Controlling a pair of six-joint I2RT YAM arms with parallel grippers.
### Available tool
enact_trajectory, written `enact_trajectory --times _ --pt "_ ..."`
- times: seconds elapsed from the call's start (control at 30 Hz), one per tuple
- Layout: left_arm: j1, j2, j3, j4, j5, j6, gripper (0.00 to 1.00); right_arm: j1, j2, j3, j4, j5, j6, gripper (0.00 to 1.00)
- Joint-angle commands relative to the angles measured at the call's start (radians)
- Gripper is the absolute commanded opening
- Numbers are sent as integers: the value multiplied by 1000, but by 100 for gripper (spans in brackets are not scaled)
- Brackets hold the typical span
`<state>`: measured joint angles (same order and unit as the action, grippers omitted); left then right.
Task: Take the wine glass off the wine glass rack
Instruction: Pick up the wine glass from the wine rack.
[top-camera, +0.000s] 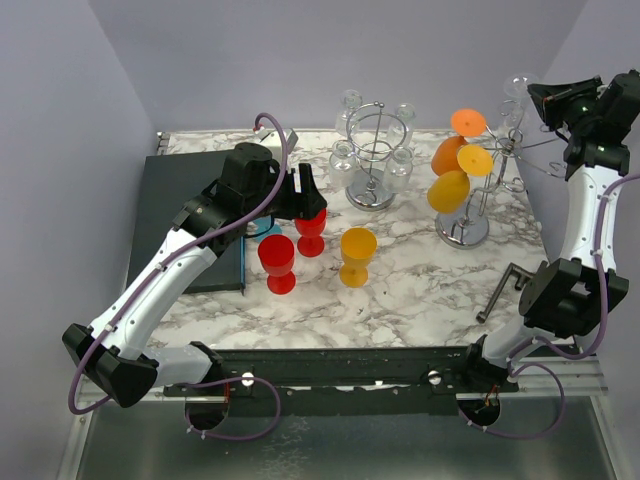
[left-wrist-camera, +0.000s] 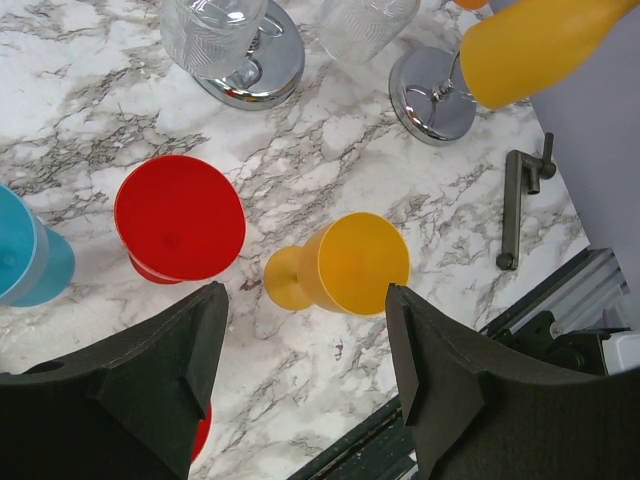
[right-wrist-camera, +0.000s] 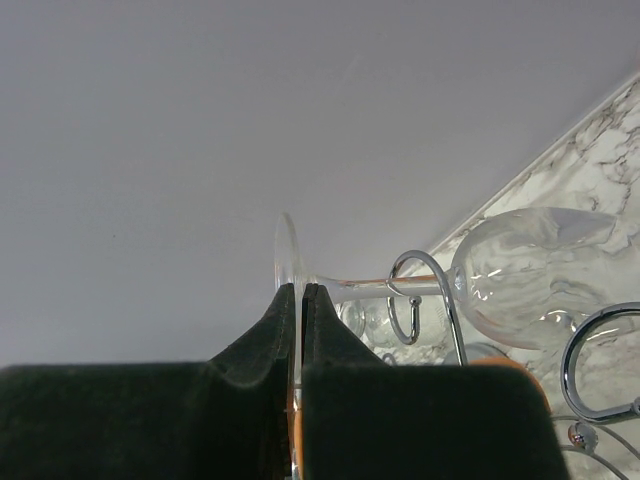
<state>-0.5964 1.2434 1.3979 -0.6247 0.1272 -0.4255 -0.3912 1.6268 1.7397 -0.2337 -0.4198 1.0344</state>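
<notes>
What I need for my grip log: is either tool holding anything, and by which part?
The right tool pinches the clear wine glass by the edge of its foot. The left tool holds nothing.

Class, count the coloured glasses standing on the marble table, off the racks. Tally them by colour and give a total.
Red glasses: 2
Orange glass: 1
Blue glass: 1
Total: 4
</notes>
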Motion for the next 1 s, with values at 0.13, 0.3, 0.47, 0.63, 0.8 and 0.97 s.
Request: enact_trajectory --times 0.13,0.3,0.47,0.63,0.8,0.97 --pt "6 -15 -10 28 23 4 71 -2 -42 -12 -34 -23 -33 1" --pt "7 -15 -11 29 25 3 71 -3 -50 -26 -37 -86 -40 1" --pt "7 -15 -10 29 26 2 71 -2 -48 -19 -37 -140 -40 1" --pt "6 -16 -8 27 26 1 71 -2 -41 -6 -40 -174 -35 0" --pt "6 -15 -8 27 25 -1 71 -2 -38 -14 -31 -213 -23 1" --pt "7 -14 -9 28 26 -3 71 -2 -39 -12 -33 -234 -21 1"
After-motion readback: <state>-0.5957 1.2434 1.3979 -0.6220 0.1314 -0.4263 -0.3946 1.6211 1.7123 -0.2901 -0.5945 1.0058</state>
